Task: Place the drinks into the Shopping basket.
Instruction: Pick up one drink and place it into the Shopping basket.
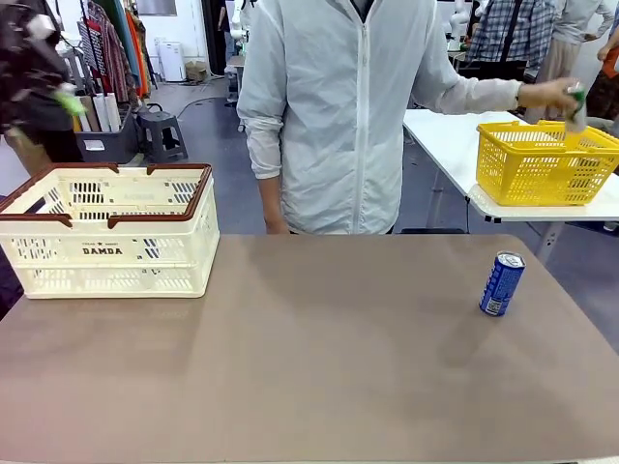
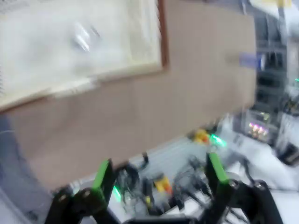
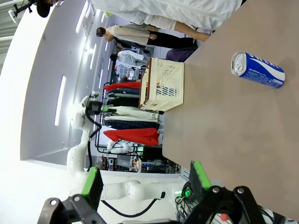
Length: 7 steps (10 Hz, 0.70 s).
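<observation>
A blue drink can (image 1: 502, 283) with white print stands upright on the brown table at the right; it is also in the right wrist view (image 3: 258, 70). The cream Shopping basket (image 1: 190, 253) with its brown rim sits at the table's far left. My left gripper (image 1: 66, 101), blurred, hangs high above the basket's left end. In its own view the left gripper (image 2: 159, 175) is open and holds nothing, and the basket (image 2: 140, 70) lies ahead of it with a blurred silvery spot (image 2: 84, 36) inside. My right gripper (image 3: 145, 182) is open and empty, well short of the blue can.
A person in a white jacket (image 1: 338, 116) stands at the far edge. The person's hand holds a green and white can (image 1: 577, 104) over a yellow mesh basket (image 1: 542, 164) on a white side table (image 1: 445, 145) at the right.
</observation>
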Each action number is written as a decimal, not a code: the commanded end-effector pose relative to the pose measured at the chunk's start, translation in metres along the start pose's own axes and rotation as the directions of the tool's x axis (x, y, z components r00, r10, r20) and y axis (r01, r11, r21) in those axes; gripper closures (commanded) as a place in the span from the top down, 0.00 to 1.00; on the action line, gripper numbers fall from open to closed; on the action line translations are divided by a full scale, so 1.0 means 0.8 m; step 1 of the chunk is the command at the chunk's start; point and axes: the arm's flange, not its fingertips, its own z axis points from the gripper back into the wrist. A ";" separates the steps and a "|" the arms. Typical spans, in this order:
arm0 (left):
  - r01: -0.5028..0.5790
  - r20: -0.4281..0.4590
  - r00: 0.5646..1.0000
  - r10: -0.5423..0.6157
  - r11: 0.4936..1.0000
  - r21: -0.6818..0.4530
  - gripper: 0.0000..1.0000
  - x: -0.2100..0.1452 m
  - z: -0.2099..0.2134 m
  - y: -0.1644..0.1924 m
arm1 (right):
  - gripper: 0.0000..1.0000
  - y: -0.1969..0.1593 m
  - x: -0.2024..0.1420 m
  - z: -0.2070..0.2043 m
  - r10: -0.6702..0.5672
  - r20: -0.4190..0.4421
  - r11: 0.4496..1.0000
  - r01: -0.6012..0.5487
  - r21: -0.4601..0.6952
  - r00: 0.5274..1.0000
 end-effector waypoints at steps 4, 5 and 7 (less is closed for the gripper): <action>-0.232 0.012 0.948 0.319 0.715 -0.659 1.00 -0.113 -0.014 0.214 | 1.00 0.002 0.003 0.000 0.026 0.010 0.999 -0.026 0.021 1.000; -0.180 0.061 0.949 0.309 0.690 -0.702 1.00 -0.135 -0.035 0.237 | 1.00 0.002 0.003 0.000 0.026 0.010 0.999 -0.026 0.021 1.000; -0.282 -0.046 0.944 0.327 0.724 -0.629 1.00 -0.120 -0.006 0.253 | 1.00 0.002 0.003 0.000 0.026 0.010 0.999 -0.026 0.021 1.000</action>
